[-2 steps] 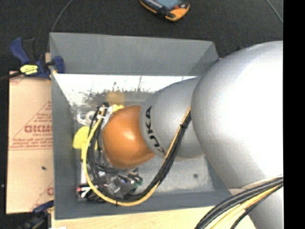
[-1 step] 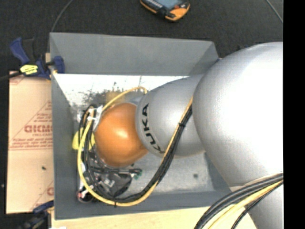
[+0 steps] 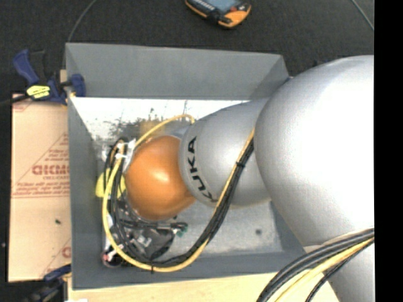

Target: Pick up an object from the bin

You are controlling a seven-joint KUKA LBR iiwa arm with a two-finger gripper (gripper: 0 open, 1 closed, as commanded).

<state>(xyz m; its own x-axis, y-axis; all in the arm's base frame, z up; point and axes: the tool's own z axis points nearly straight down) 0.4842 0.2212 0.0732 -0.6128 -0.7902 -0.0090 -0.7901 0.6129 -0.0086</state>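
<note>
- Object to be picked: none can be singled out. Whatever lies under the end effector (image 3: 143, 236), in the left half of the bin (image 3: 170, 74), is hidden by the orange wrist cover (image 3: 157, 176) and the arm (image 3: 315, 156).
- Its pointing and long axis cannot be told for that reason.
- Whether the end effector is released or clenched cannot be told either; nothing is seen to be grasped.
- A small yellow piece (image 3: 101, 186) is seen just beside the cover, near the left wall. It may be a bin thing or part of the cabling.
- Risks, as judged:
  - The left wall could be struck, the end effector being so near it.
  - A closure could be made on nothing.
  - The looped yellow cable (image 3: 208, 231) could be snagged.
</note>
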